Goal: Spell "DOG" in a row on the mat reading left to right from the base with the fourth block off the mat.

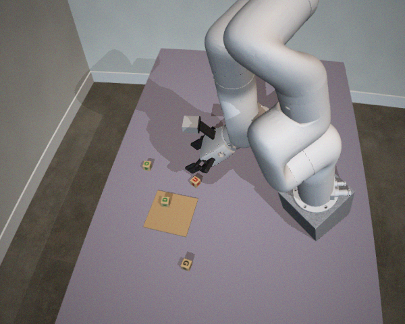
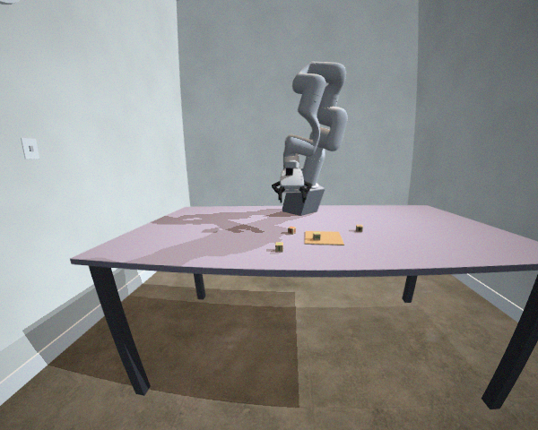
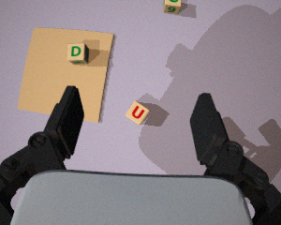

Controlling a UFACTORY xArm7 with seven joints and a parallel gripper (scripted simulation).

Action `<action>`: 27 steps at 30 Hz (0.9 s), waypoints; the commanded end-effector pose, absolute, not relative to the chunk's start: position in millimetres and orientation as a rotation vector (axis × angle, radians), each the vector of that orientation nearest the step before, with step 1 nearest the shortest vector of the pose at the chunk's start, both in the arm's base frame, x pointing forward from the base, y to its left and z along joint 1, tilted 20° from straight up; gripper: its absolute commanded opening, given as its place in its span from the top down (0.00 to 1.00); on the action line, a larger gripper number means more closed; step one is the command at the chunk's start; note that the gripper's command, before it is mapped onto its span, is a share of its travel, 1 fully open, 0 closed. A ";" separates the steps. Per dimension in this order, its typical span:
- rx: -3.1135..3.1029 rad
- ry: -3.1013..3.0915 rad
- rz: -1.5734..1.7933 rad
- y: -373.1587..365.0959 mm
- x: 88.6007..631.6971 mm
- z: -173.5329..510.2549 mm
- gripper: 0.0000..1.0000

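The tan mat lies on the purple table. The D block sits flat on the mat near one corner; it shows in the wrist view too. The U block with a red letter lies off the mat, beside its edge, and shows in the wrist view. The O block lies further off the mat. The G block lies alone on the mat's other side. My gripper is open and empty, high above the table, over the U block.
The robot's grey base stands on the table beside the mat. The table's edges are some way from the blocks. In the exterior view the mat and blocks lie in the table's middle.
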State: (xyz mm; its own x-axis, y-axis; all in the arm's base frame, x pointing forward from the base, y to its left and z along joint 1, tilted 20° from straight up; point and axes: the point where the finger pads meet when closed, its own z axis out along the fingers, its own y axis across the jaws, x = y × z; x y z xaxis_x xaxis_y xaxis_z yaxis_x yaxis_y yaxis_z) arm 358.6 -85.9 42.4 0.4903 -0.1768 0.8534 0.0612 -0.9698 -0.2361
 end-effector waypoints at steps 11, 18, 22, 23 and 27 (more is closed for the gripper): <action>-2.502 0.099 -1.476 -86.7 359.0 42.9 0.00; -2.502 0.099 -1.476 -86.7 359.0 42.9 0.00; -2.502 0.099 -1.476 -86.9 359.7 43.1 0.00; -2.502 0.099 -1.476 -86.9 359.7 43.1 0.00; -2.500 0.089 -1.483 -91.5 372.8 46.4 0.00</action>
